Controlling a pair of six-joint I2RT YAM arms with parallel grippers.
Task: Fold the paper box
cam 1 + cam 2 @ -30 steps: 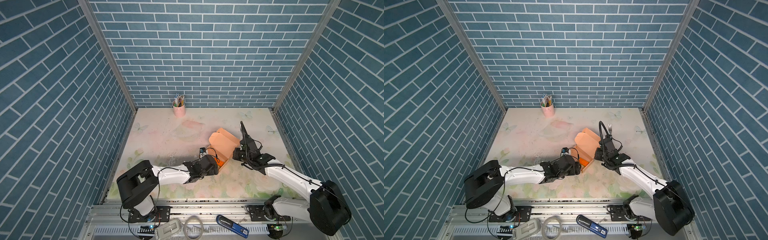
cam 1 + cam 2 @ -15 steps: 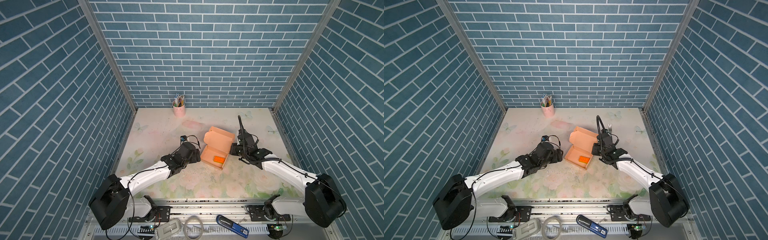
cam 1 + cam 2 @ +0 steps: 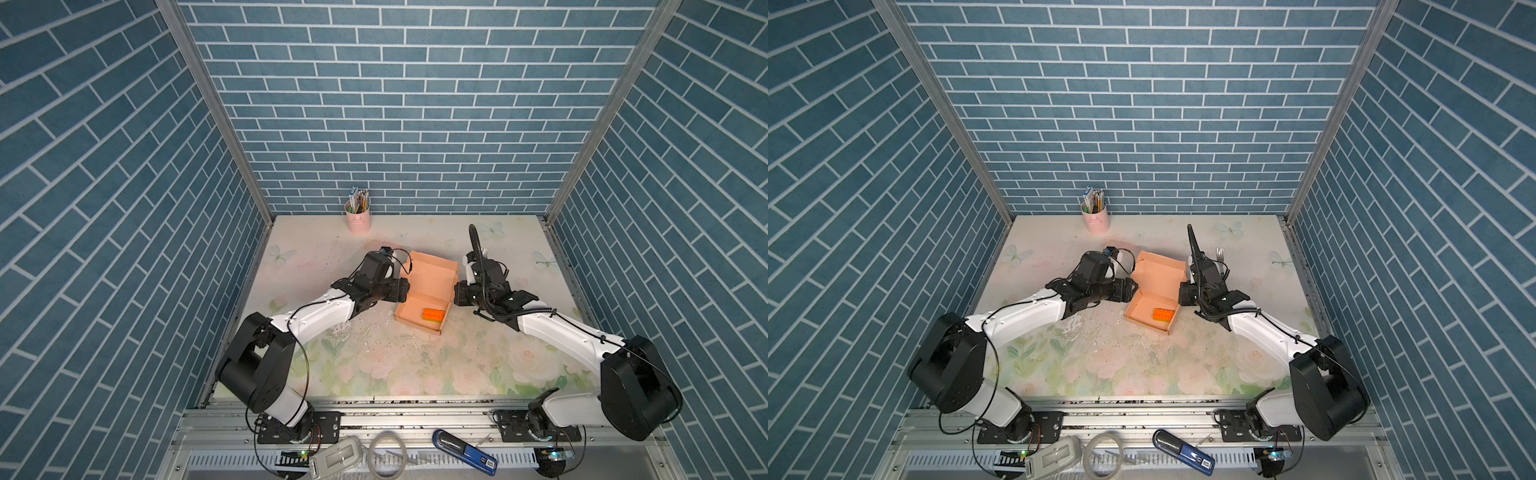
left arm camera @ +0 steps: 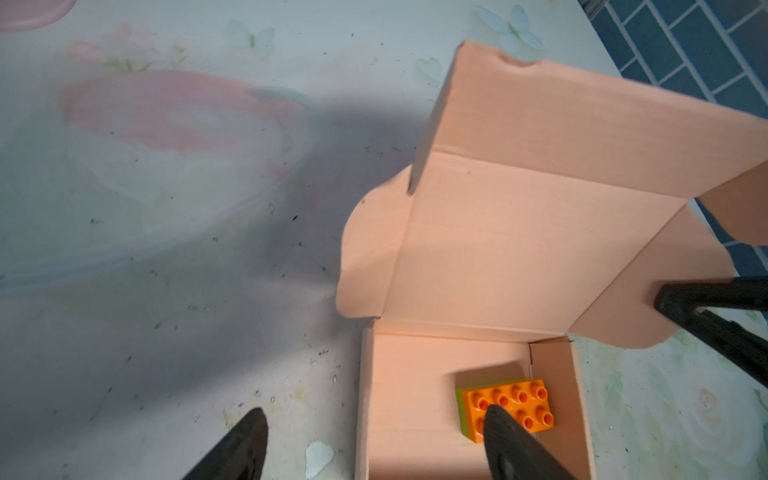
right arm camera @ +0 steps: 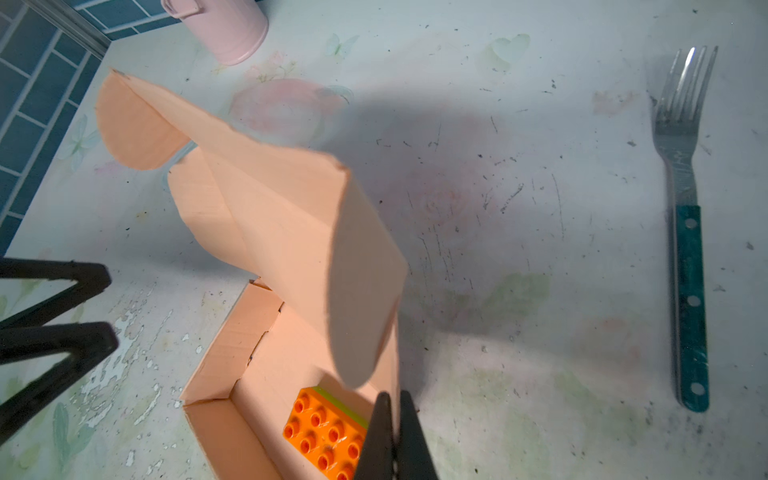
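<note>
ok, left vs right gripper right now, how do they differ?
Left gripper: fingers spread wide, one outside the paper box, one over its inside. Right gripper: fingers shut at the opposite wall; whether they pinch cardboard is unclear. Both sit low beside the open box, on opposite sides.

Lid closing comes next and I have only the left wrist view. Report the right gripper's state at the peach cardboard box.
Observer: The right gripper is shut, tips at the nearer wall of the peach cardboard box; a pinch on it I cannot confirm.
Operator: List what lies beyond that gripper.
Observer: A metal fork with a teal handle lies flat on the floral tabletop, apart from the box.
Operator: Say what stands at the tabletop's far edge.
Observer: A pink cylindrical cup holding pencils, far behind the box.
</note>
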